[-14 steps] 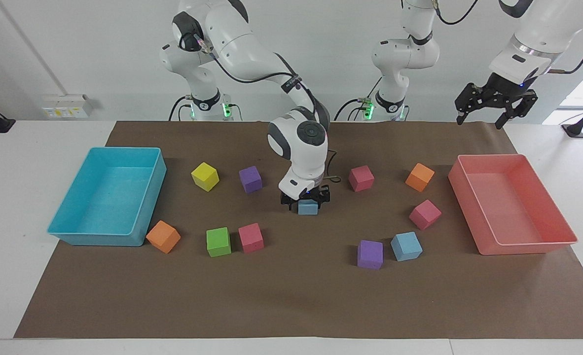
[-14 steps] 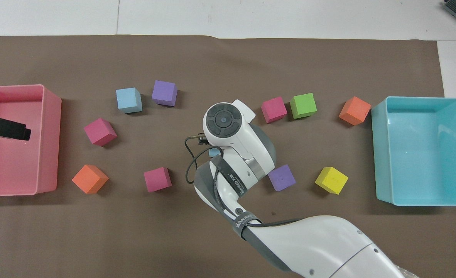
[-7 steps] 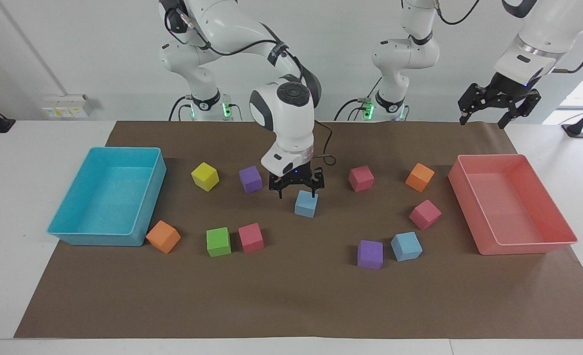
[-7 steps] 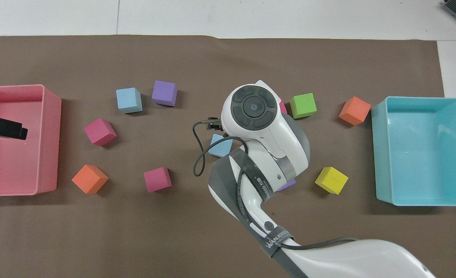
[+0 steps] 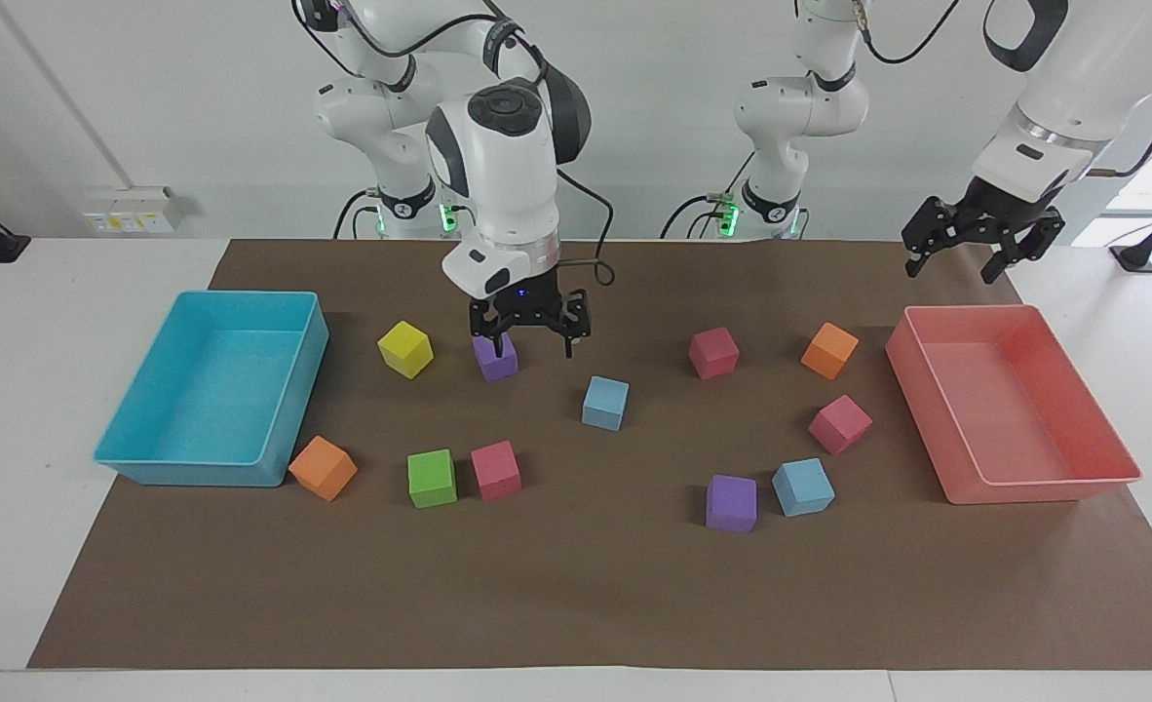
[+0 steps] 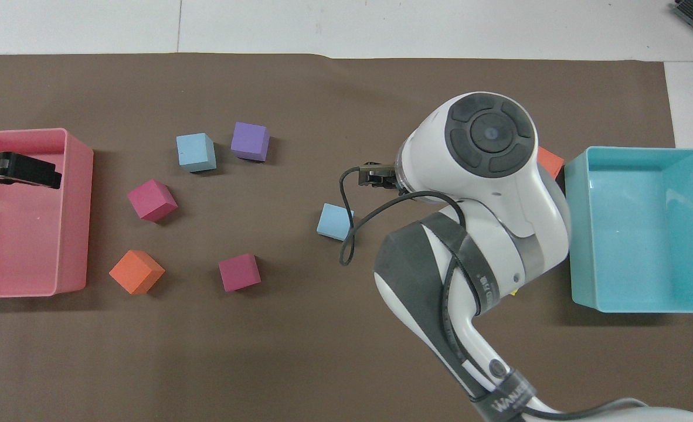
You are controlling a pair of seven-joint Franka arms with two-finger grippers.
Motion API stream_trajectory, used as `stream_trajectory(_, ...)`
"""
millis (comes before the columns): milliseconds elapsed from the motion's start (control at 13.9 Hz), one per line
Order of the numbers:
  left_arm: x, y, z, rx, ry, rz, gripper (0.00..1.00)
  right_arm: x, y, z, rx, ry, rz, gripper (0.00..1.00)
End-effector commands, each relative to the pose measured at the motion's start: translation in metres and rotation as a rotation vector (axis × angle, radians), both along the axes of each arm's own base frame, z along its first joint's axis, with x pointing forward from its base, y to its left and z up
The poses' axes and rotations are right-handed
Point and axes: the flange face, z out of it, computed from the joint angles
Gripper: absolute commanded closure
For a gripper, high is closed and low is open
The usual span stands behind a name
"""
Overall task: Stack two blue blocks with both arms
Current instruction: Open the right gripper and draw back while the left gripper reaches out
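One light blue block (image 5: 605, 403) sits free near the middle of the brown mat and also shows in the overhead view (image 6: 335, 221). The second blue block (image 5: 802, 487) lies farther from the robots, toward the left arm's end, beside a purple cube (image 5: 731, 503); it also shows in the overhead view (image 6: 195, 152). My right gripper (image 5: 529, 343) is open and empty, raised over the mat beside another purple cube (image 5: 495, 359). My left gripper (image 5: 976, 244) is open and empty, raised over the pink tray (image 5: 1024, 492); it is moving there and shows in the overhead view (image 6: 15, 169).
A turquoise tray (image 5: 196, 475) stands at the right arm's end. Yellow (image 5: 405, 348), green (image 5: 432, 478), orange (image 5: 323, 468) and magenta (image 5: 495, 470) cubes lie near it. Magenta (image 5: 713, 352) (image 5: 840, 423) and orange (image 5: 829, 350) cubes lie toward the pink tray.
My right gripper let go of the blue block near the mat's middle, rose and drew back toward the right arm's end. The left gripper shifted only slightly.
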Motion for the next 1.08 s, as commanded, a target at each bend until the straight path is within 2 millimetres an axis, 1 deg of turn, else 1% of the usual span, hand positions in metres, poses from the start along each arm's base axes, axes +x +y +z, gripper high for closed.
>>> stream_trajectory(0,0.028,-0.024,-0.024,-0.01,-0.019,0.02,0.0,0.001,-0.034,0.006,0.075,0.043,-0.054,0.0)
stream_trajectory(144,0.042,-0.029,-0.04,-0.013,-0.04,0.035,0.0,0.005,-0.052,-0.002,0.215,0.106,-0.131,0.0)
stream_trajectory(216,0.05,-0.032,-0.052,-0.012,-0.045,0.041,0.0,0.005,-0.06,-0.007,0.255,0.123,-0.131,0.0)
stream_trajectory(288,0.056,-0.045,-0.062,-0.014,-0.053,0.054,0.0,0.008,-0.074,-0.009,0.271,0.121,-0.088,0.0)
stream_trajectory(360,0.066,-0.053,-0.075,-0.008,-0.069,0.076,0.0,0.01,-0.087,-0.016,0.298,0.129,-0.035,0.0)
stream_trajectory(432,0.074,-0.056,-0.09,0.004,-0.084,0.088,0.0,0.01,-0.092,-0.025,0.361,0.149,-0.028,0.0)
stream_trajectory(504,0.079,-0.067,-0.106,0.011,-0.086,0.091,0.0,0.009,-0.097,-0.034,0.399,0.167,-0.035,0.0)
stream_trajectory(576,0.086,-0.076,-0.127,0.017,-0.075,0.094,0.0,0.01,-0.097,-0.043,0.414,0.158,-0.012,0.0)
stream_trajectory(647,0.092,-0.082,-0.144,0.032,-0.081,0.105,0.0,0.009,-0.095,-0.056,0.436,0.154,-0.011,0.0)
stream_trajectory(719,0.097,-0.09,-0.157,0.035,-0.09,0.119,0.0,0.007,-0.091,-0.071,0.469,0.149,-0.032,0.07)
stream_trajectory(791,0.101,-0.092,-0.171,0.032,-0.091,0.131,0.0,0.005,-0.087,-0.084,0.492,0.132,-0.038,0.19)
stream_trajectory(863,0.104,-0.092,-0.18,0.029,-0.1,0.133,0.0,0.005,-0.083,-0.098,0.512,0.134,-0.021,0.39)
stream_trajectory(935,0.105,-0.093,-0.191,0.03,-0.094,0.137,0.0,0.005,-0.078,-0.113,0.536,0.146,-0.009,0.55)
stream_trajectory(1007,0.106,-0.096,-0.201,0.025,-0.095,0.15,0.0,0.004,-0.071,-0.127,0.552,0.16,-0.003,0.74)
